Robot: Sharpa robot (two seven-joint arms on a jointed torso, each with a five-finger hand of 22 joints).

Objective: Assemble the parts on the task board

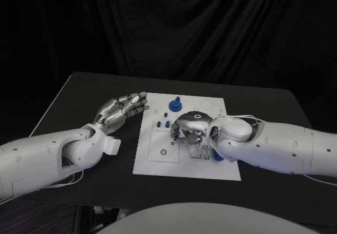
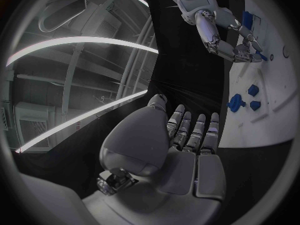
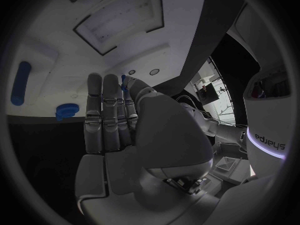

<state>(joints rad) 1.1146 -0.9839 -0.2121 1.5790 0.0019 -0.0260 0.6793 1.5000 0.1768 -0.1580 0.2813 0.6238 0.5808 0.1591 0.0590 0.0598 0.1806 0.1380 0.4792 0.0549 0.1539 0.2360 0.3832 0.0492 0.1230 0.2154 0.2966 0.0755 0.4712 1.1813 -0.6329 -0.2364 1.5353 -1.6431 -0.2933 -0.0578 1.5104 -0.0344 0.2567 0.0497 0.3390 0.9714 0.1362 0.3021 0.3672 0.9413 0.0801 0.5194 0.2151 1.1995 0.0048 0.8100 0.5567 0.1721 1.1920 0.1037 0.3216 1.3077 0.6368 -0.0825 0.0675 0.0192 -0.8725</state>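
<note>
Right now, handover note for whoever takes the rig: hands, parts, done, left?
Left robot hand: open, holding nothing, beside the board's left edge.
Right robot hand: over the board's middle, fingers down among the parts; the thumb and a finger appear to pinch a small blue part, grip not certain.
A low, round blue part lies near the far edge; small blue parts lie mid-board.
Assembly unfinished; how much is left is unclear.

You are viewing two glossy white, rounded arms, each ending in a silver, segmented hand: the left hand (image 1: 121, 110) and the right hand (image 1: 188, 130). A glowing ring is showing on the right wrist; thin white cables are running beside both arms.
</note>
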